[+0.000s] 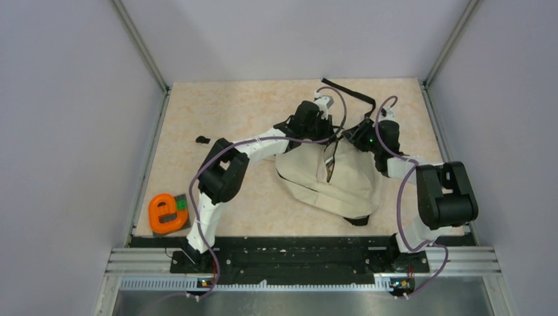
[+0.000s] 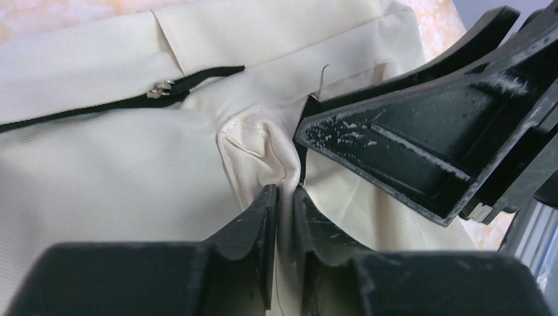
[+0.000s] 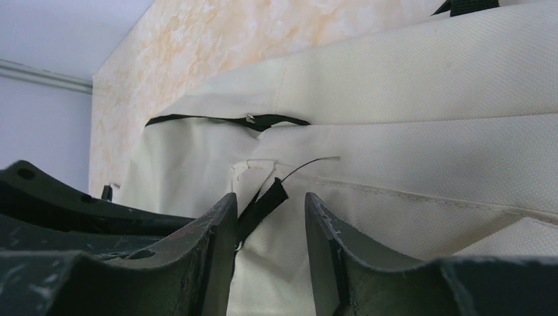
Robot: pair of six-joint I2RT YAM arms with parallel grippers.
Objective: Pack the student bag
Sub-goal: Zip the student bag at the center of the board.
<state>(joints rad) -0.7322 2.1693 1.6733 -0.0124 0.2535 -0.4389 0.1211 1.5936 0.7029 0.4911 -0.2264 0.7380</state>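
The student bag (image 1: 332, 181) is a cream-beige backpack lying flat in the middle of the table, with a black strap (image 1: 349, 91) trailing behind it. My left gripper (image 1: 331, 146) is at the bag's far edge. In the left wrist view it (image 2: 284, 192) is shut on a raised fold of the bag's fabric (image 2: 256, 141), next to a partly open black zipper (image 2: 160, 89). My right gripper (image 1: 347, 137) is close beside it. In the right wrist view it (image 3: 270, 205) is open, with a short black tab (image 3: 263, 204) of the bag between its jaws, against the left finger.
An orange tape-dispenser-like object (image 1: 168, 212) sits at the table's near left edge. A small black piece (image 1: 202, 139) lies left of the arms. Grey walls close in the table on the left, back and right.
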